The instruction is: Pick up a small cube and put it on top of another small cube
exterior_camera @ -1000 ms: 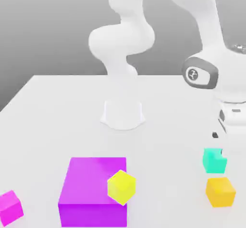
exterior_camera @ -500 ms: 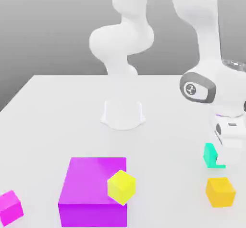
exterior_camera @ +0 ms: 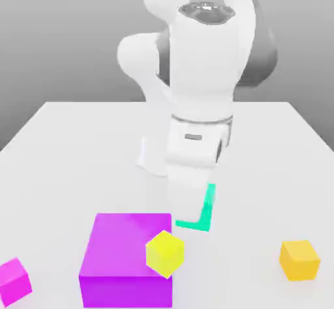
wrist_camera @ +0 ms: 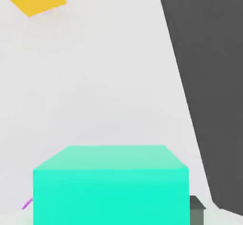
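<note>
While the jaws (exterior_camera: 190, 218) grip teal (exterior_camera: 207, 213), no lettering shows.Where the jaws (exterior_camera: 190, 218) close, they hold the teal cube (exterior_camera: 207, 213).

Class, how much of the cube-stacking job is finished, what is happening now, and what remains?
Picking up looks done: the claw holds the teal cube. Carrying is in hand, with that cube beyond the purple block. Left: setting it on another small cube; the orange cube has nothing on top.
</note>
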Robot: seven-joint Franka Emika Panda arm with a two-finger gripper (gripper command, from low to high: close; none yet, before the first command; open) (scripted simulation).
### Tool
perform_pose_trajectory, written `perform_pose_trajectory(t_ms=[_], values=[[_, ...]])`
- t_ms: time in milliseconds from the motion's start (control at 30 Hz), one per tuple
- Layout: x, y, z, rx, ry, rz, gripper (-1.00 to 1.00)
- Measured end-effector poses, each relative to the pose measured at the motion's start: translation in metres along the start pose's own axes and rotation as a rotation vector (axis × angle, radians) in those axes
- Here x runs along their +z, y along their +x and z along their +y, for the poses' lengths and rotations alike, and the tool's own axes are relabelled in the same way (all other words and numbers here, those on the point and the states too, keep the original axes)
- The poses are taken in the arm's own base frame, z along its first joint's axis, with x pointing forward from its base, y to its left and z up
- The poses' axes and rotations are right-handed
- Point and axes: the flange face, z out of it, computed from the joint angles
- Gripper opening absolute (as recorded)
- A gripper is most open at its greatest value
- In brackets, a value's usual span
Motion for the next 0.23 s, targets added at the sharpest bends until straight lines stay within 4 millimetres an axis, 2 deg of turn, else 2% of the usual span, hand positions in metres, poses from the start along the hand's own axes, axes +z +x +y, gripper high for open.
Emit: perform_pose_trajectory(t_ms=[100,133,233], values=[[0.036,0.000,0.002,-0.008,0.000,-0.001,-1.00],[0.044,-0.001,0.003,-0.008,-0.001,-0.001,1.00],[0.044,-0.001,0.003,-0.008,-0.001,-0.001,1.00]])
